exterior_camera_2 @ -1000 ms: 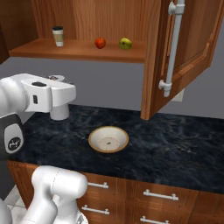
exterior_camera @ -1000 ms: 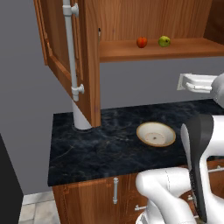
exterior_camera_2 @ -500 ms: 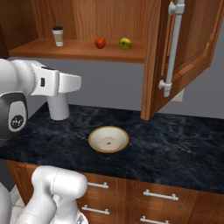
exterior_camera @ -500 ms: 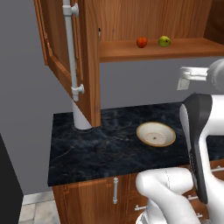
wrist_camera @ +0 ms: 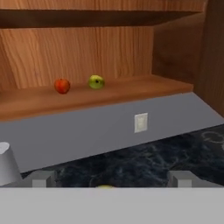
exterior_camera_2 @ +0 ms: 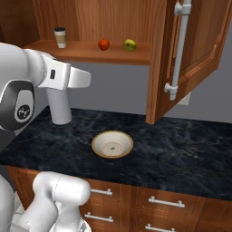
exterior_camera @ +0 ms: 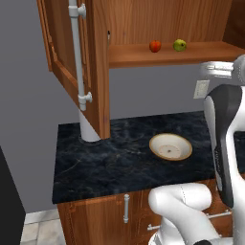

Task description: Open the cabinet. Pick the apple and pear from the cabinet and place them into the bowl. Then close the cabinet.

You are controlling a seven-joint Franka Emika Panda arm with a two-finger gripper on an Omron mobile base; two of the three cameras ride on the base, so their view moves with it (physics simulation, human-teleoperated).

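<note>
Your cabinet (exterior_camera: 95, 67) stood open; apple (wrist_camera: 62, 85) and pear (wrist_camera: 96, 82) sat side by side on its shelf. Bowl (exterior_camera_2: 112, 144) waited on counter (exterior_camera_2: 181, 154) below. Your gripper (wrist_camera: 112, 178) hung empty, fingers spread wide.

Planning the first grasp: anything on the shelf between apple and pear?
Nothing. Bare shelf wood separates the apple and pear, seen in the hand view.

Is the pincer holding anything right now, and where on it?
Nothing is held. The pincer is open and empty; the apple and pear sit on the cabinet shelf.
</note>
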